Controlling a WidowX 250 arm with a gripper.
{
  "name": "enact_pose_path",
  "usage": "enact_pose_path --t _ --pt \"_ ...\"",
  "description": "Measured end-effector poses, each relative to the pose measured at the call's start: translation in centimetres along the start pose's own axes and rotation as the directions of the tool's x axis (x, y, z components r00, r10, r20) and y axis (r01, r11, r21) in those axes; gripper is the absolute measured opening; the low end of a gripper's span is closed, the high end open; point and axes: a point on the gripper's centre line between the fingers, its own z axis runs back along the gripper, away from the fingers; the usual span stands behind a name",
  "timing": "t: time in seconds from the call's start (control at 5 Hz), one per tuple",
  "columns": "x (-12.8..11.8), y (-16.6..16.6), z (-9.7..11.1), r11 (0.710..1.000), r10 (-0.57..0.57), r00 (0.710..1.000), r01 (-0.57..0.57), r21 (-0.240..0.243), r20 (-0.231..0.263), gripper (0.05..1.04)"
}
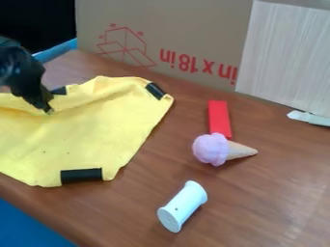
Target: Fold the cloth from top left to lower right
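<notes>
The black gripper (49, 109) hangs at the upper left, its tip low over the upper part of the yellow cloth (77, 135). Whether it touches the cloth I cannot tell. The cloth lies spread on the table's left side, with creases along its upper part and its left side cut off by the view's edge. Black strips mark it at the upper right corner, at the lower edge, and beside the gripper at the top edge.
Right of the cloth lie a red block (219, 118), a toy ice cream cone (219, 149) and a white spool (182, 206). Cardboard (187, 29) and a pale panel (290, 53) stand along the back of the wooden table (270, 207). A white piece (309, 118) lies at the right.
</notes>
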Motion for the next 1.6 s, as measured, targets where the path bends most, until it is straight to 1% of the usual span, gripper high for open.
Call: enact_pose_path --t 0.2,0.4,0.6,1.0,1.2,1.6 --pt "0.5 1.3 1.4 0.997 0.039 0.994 -0.045 -0.058 -0.102 0.064" --pt "0.3 0.9 2.3 0.999 -0.002 0.991 -0.005 -0.05 -0.132 0.064" --pt "-0.7 -0.7 2.7 0.997 -0.042 0.99 0.033 -0.067 -0.136 0.064" --pt "-2.1 -2.5 3.4 0.99 -0.113 0.988 0.102 -0.102 -0.109 0.064" --pt "-2.7 -3.3 4.1 0.986 -0.135 0.987 0.125 -0.106 -0.091 0.064" --pt "-3.2 -5.2 5.7 0.977 -0.18 0.981 0.17 -0.128 -0.07 0.063"
